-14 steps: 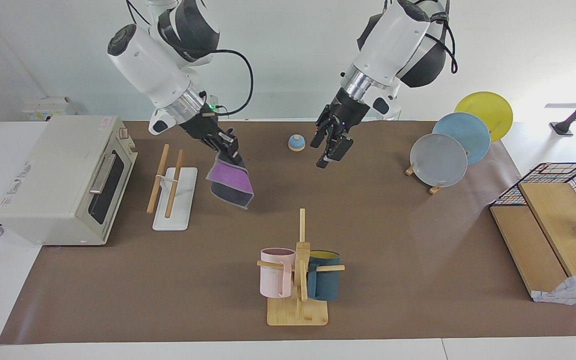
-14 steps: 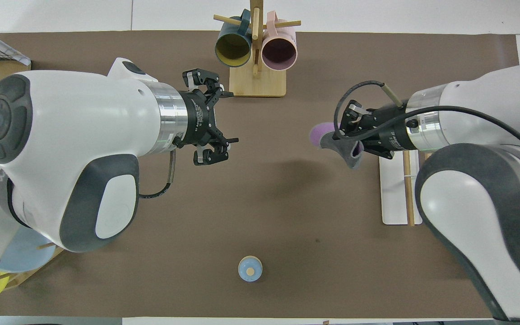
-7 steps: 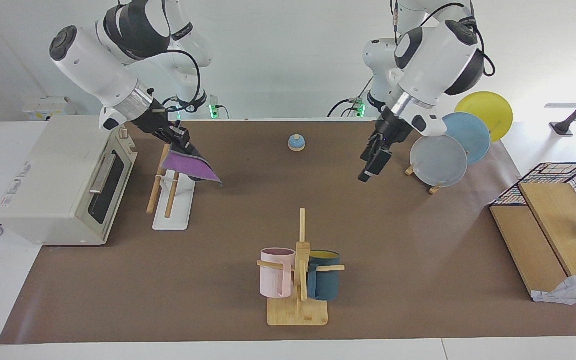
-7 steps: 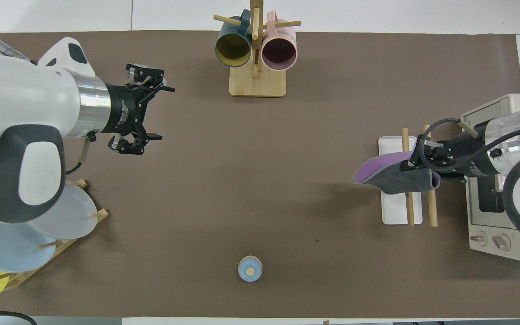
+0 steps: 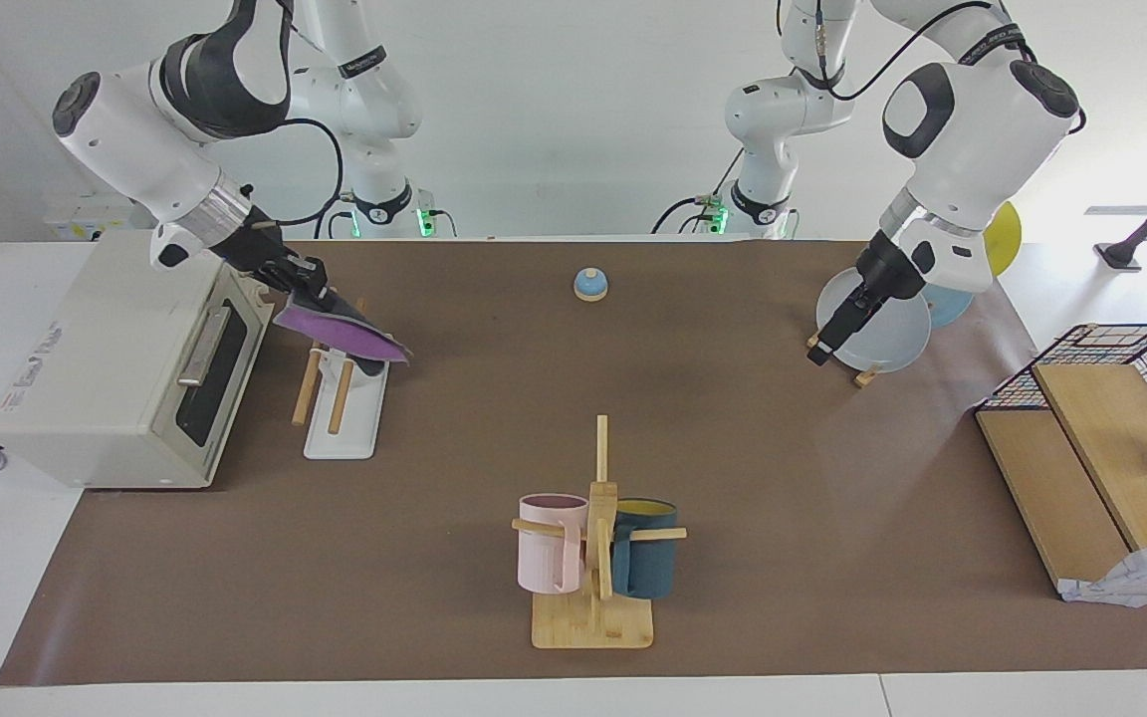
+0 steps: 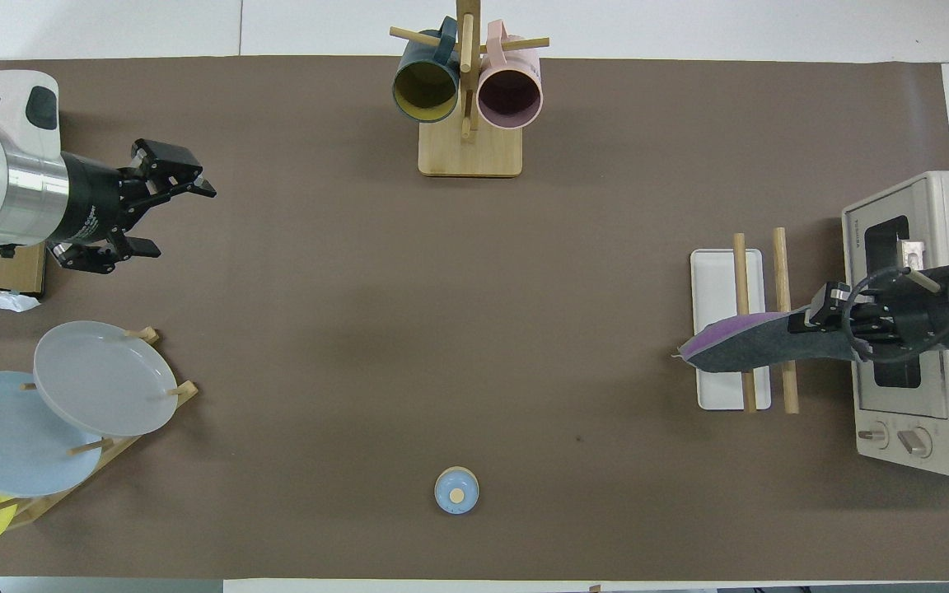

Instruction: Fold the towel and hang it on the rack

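A: Towel (image 5: pixel 340 334) w/ purple face up, pinched in right gripper (image 5: pixel 307 286), spread over rack (image 5: pixel 344 390) rods.

B: Step?

A: Hanging, I'd say. Next: lower, drape evenly, release. Left gripper (image 6: pixel 157 210) moves back, fingers apart, over the mat nr plates (image 6: pixel 100 379).

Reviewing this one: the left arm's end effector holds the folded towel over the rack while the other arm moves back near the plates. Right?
Not quite. In the facing view it is the right end effector that holds the folded towel over the rack; the left end effector moves back near the plates.
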